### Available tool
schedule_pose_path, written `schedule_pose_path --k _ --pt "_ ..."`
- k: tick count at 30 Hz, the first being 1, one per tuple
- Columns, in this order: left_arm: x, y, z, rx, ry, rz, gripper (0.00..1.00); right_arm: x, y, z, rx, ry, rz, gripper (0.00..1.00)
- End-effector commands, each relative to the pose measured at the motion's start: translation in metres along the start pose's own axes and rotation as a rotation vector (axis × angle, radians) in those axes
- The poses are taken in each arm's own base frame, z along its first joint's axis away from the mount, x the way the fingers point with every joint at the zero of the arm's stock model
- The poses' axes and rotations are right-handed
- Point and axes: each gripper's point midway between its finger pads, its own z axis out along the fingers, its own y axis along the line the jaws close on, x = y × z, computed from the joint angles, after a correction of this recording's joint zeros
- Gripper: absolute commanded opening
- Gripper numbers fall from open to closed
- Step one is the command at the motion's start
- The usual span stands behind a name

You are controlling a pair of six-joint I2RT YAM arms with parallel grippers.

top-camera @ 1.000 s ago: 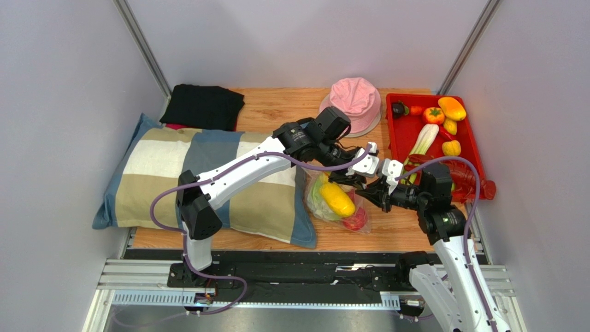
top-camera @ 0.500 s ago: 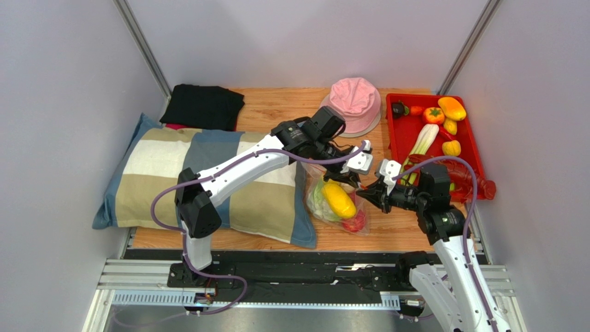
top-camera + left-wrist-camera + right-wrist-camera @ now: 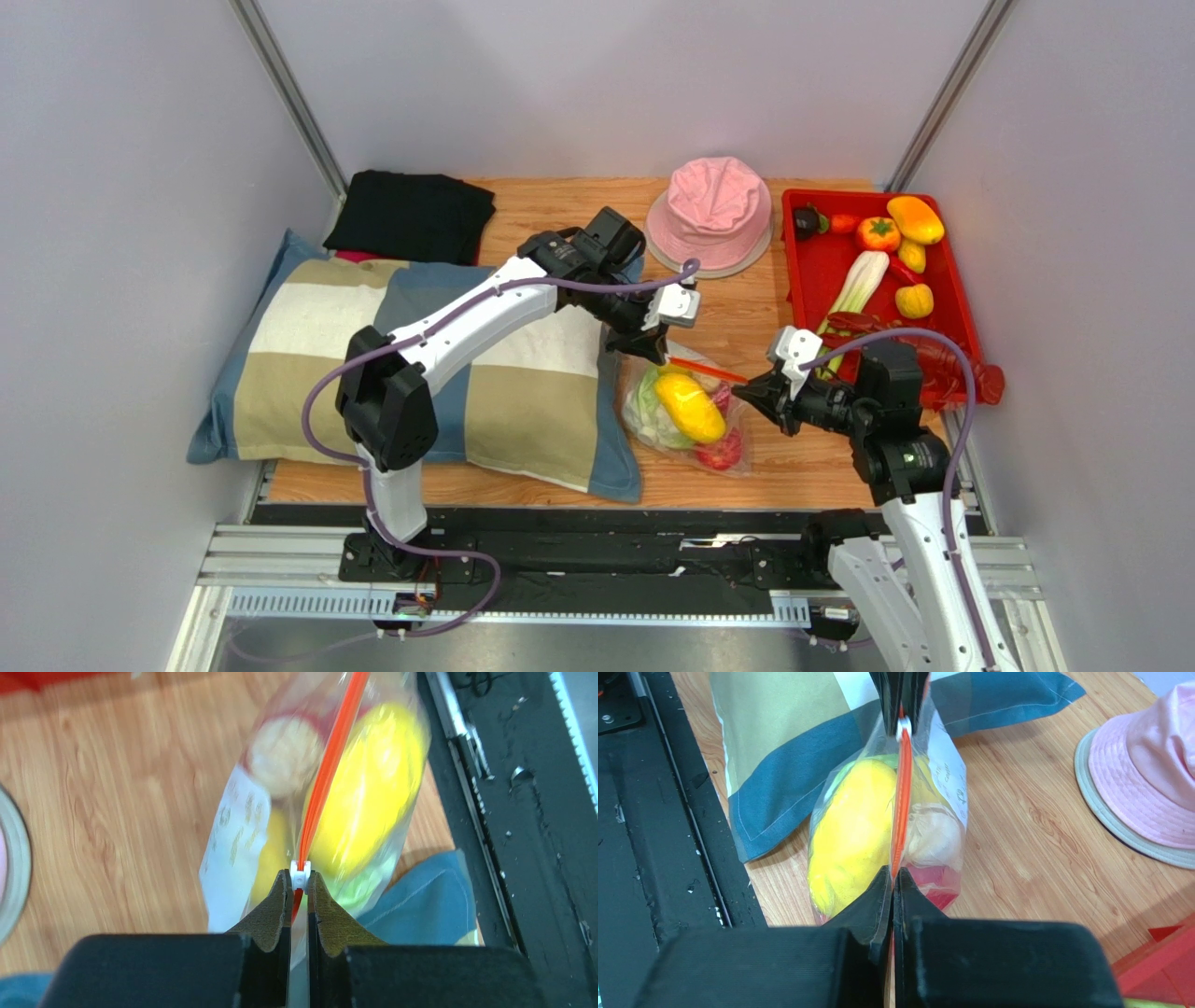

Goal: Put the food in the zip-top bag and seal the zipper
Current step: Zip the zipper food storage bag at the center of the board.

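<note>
The clear zip-top bag (image 3: 687,417) stands on the wood, stretched between my two grippers. It holds food: a yellow piece (image 3: 687,403), a red piece (image 3: 721,451) and a green piece (image 3: 643,413). The orange-red zipper (image 3: 706,370) runs taut along the top. My left gripper (image 3: 654,343) is shut on the zipper at its white slider (image 3: 300,876), at the bag's pillow end. My right gripper (image 3: 751,394) is shut on the zipper's other end (image 3: 893,876). The right wrist view shows yellow food (image 3: 854,836), white food (image 3: 934,836) and red food (image 3: 934,882) inside.
A red tray (image 3: 958,294) at the right holds several more toy vegetables. A pink hat (image 3: 718,207) lies behind the bag. A striped pillow (image 3: 407,364) lies to the left, touching the bag, with a black cloth (image 3: 411,214) behind it. The black rail runs along the near edge.
My left gripper has slid left along the zipper, away from my right gripper, and the orange strip now shows between them. My right gripper has kept its hold and hardly moved.
</note>
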Motion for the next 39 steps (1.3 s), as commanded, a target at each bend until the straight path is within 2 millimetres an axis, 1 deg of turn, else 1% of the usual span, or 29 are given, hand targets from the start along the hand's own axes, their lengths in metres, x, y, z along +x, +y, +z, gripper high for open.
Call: schedule_pose_path --k 1,5,6,7,11,13,14,18,21,23,24,25,26,27,28,29,30,31,32,33,34,35,36,37,38,39 --pt "0.038 0.014 -0.046 -0.117 0.117 -0.038 0.1 -0.019 -0.012 -0.012 0.071 -0.017 -0.06 0.0" --pt "0.061 0.02 -0.064 -0.155 0.15 -0.075 0.11 -0.02 -0.019 -0.018 0.117 0.001 -0.054 0.0" --pt "0.062 0.021 -0.068 -0.165 0.155 -0.074 0.11 -0.019 -0.021 -0.02 0.129 0.008 -0.054 0.0" --pt "0.07 0.025 -0.074 -0.18 0.163 -0.085 0.11 -0.018 -0.022 -0.021 0.139 0.015 -0.05 0.0" --pt "0.083 0.027 -0.092 -0.213 0.183 -0.104 0.12 -0.015 -0.03 -0.028 0.192 0.035 -0.051 0.0" --pt "0.086 0.025 -0.099 -0.218 0.191 -0.111 0.12 -0.016 -0.032 -0.03 0.206 0.037 -0.056 0.0" --pt "0.089 0.026 -0.104 -0.228 0.196 -0.11 0.12 -0.014 -0.039 -0.034 0.243 0.045 -0.042 0.0" --pt "0.089 0.021 -0.111 -0.225 0.197 -0.098 0.12 -0.014 -0.047 -0.039 0.284 0.054 -0.027 0.0" --pt "0.084 0.015 -0.115 -0.224 0.191 -0.075 0.12 -0.015 -0.049 -0.041 0.301 0.058 -0.012 0.0" --pt "0.077 0.011 -0.116 -0.223 0.172 -0.072 0.12 -0.013 -0.045 -0.041 0.285 0.066 0.001 0.0" --pt "0.072 0.009 -0.117 -0.217 0.162 -0.069 0.12 -0.015 -0.04 -0.04 0.258 0.061 0.002 0.0" --pt "0.064 0.001 -0.116 -0.189 0.141 -0.071 0.11 -0.01 -0.034 -0.04 0.232 0.077 0.01 0.0" --pt "0.058 -0.004 -0.116 -0.169 0.132 -0.057 0.11 -0.013 -0.031 -0.041 0.215 0.078 0.006 0.0" --pt "0.055 -0.016 -0.115 -0.131 0.13 -0.071 0.11 -0.01 -0.022 -0.041 0.178 0.092 0.034 0.0" --pt "0.041 -0.024 -0.112 -0.102 0.105 -0.044 0.11 -0.011 -0.019 -0.042 0.162 0.098 0.029 0.0" --pt "0.034 -0.031 -0.112 -0.086 0.097 -0.027 0.11 -0.015 -0.016 -0.044 0.15 0.1 0.029 0.0" --pt "0.03 -0.042 -0.11 -0.054 0.098 -0.036 0.11 -0.013 -0.006 -0.045 0.115 0.114 0.062 0.0" --pt "0.022 -0.048 -0.11 -0.038 0.088 -0.022 0.11 -0.014 -0.003 -0.046 0.095 0.119 0.053 0.0" --pt "0.016 -0.056 -0.104 -0.008 0.088 -0.005 0.11 -0.014 0.001 -0.046 0.079 0.125 0.064 0.0" --pt "0.015 -0.063 -0.103 0.017 0.091 -0.02 0.11 -0.012 0.008 -0.048 0.052 0.142 0.086 0.0" --pt "0.009 -0.066 -0.103 0.029 0.077 -0.017 0.11 -0.009 0.007 -0.047 0.046 0.152 0.087 0.0" --pt "0.01 -0.066 -0.1 0.042 0.074 -0.046 0.11 -0.007 0.004 -0.047 0.058 0.165 0.11 0.0" --pt "0.007 -0.064 -0.1 0.045 0.071 -0.062 0.11 -0.001 -0.011 -0.044 0.098 0.195 0.126 0.0" --pt "0.009 -0.062 -0.098 0.05 0.079 -0.082 0.11 0.002 -0.017 -0.043 0.109 0.21 0.146 0.0" --pt "0.016 -0.058 -0.092 0.064 0.094 -0.124 0.11 0.007 -0.024 -0.041 0.122 0.232 0.158 0.0" --pt "0.017 -0.053 -0.091 0.061 0.102 -0.139 0.13 0.014 -0.035 -0.035 0.115 0.258 0.185 0.0"
